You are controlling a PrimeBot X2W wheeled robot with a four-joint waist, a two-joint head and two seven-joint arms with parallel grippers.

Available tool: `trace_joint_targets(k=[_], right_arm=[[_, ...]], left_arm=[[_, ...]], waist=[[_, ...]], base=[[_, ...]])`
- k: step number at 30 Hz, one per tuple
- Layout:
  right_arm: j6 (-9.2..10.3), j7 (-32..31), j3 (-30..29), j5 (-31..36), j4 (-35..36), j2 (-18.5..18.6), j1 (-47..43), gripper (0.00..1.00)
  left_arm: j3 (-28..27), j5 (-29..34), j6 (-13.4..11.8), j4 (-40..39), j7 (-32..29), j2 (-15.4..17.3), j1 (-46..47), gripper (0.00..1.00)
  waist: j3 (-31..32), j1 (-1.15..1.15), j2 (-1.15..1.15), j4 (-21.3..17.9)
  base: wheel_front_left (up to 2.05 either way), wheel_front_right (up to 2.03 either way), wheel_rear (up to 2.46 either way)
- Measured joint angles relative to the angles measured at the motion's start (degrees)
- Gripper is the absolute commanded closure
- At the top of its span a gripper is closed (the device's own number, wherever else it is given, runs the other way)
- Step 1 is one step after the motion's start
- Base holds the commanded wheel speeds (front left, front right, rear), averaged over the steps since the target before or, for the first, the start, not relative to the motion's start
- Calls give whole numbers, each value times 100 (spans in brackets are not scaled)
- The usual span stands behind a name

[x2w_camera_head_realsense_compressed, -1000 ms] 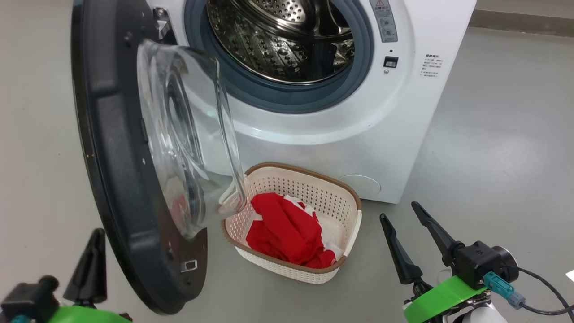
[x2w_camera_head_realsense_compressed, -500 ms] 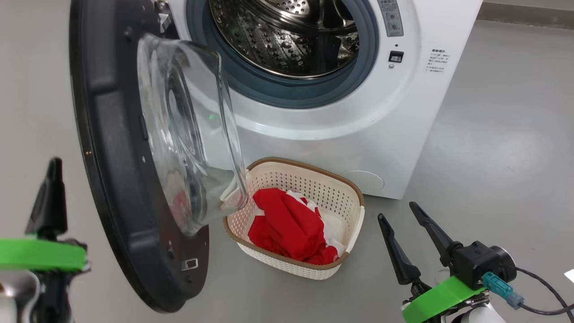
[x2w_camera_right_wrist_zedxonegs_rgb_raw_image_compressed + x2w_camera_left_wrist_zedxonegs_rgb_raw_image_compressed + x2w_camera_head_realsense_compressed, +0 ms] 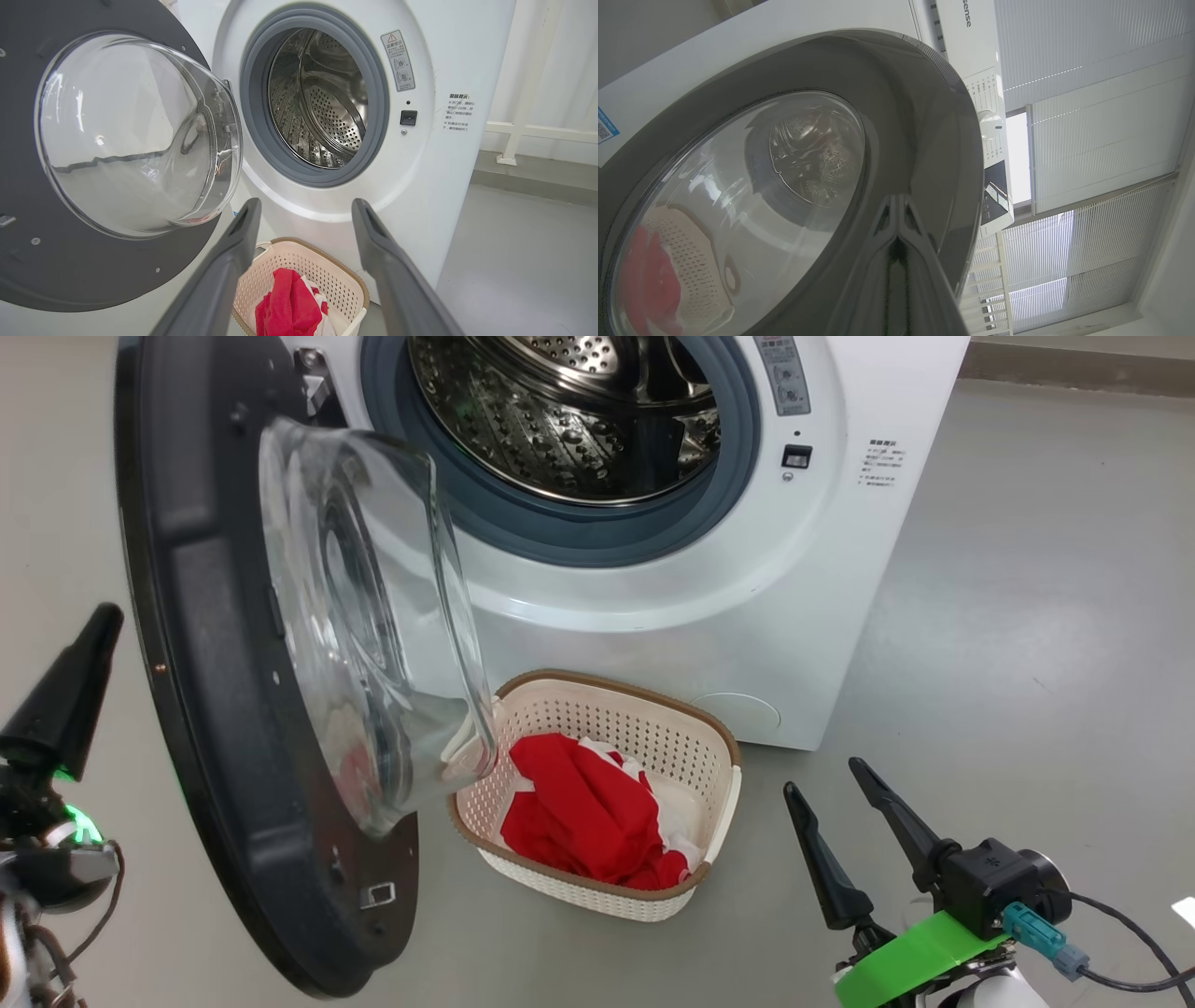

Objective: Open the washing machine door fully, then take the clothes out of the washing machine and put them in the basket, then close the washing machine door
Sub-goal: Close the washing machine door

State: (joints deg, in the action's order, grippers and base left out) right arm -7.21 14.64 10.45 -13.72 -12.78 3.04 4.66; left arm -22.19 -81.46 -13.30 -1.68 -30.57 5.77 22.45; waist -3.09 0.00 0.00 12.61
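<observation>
The white washing machine (image 3: 840,569) (image 3: 444,60) stands with its door (image 3: 205,709) (image 3: 70,280) swung out to the left. Its steel drum (image 3: 560,420) (image 3: 322,102) shows no fabric inside. The cream basket (image 3: 616,719) (image 3: 317,261) sits on the floor below the opening, with the red and white clothes (image 3: 579,812) (image 3: 285,303) in it. My left gripper (image 3: 98,625) (image 3: 897,205) is shut and empty. It points up close by the door's glossy outer rim (image 3: 924,140); contact cannot be told. My right gripper (image 3: 824,779) (image 3: 306,205) is open and empty, right of the basket.
Grey floor (image 3: 1008,644) spreads to the right of the machine. A white rail (image 3: 514,130) runs along the wall behind it. Window blinds (image 3: 1101,93) hang beyond the machine's top. The door's glass bowl (image 3: 373,616) overhangs the basket's left end.
My left gripper has risen from the bottom corner and moved left, to the door's outer side. The camera has shifted slightly. The right gripper, basket and clothes have stayed put.
</observation>
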Motion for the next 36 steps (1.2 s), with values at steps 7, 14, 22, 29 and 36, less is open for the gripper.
trace_joint_targets(k=[7, 14, 22, 29, 36], right_arm=[[0, -1, 53, 0, -5, 0, 0, 0], [0, 0, 103, -14, -21, 1, 0, 0], [0, 0, 116, -85, -25, 0, 1, 0], [0, 0, 109, -149, -55, 1, 3, 0], [0, 0, 115, -149, -69, 0, 21, 0]], left_arm=[[3, -391, -347, -447, -598, 35, -19, 100], [40, -405, -369, -666, -733, 71, -152, 100], [164, -376, -390, -595, -722, 34, -163, 100], [301, -449, -377, -545, -689, -148, -161, 100], [476, -514, -320, -426, -556, -297, -157, 100]], waist=[[-11, 0, 0, -45], [-25, 0, 0, -96], [-73, 0, 0, -191], [-96, 0, 0, -318], [-132, 0, 0, -487]], base=[[0, 0, 0], [0, 0, 0], [0, 0, 0], [0, 0, 0], [0, 0, 0]])
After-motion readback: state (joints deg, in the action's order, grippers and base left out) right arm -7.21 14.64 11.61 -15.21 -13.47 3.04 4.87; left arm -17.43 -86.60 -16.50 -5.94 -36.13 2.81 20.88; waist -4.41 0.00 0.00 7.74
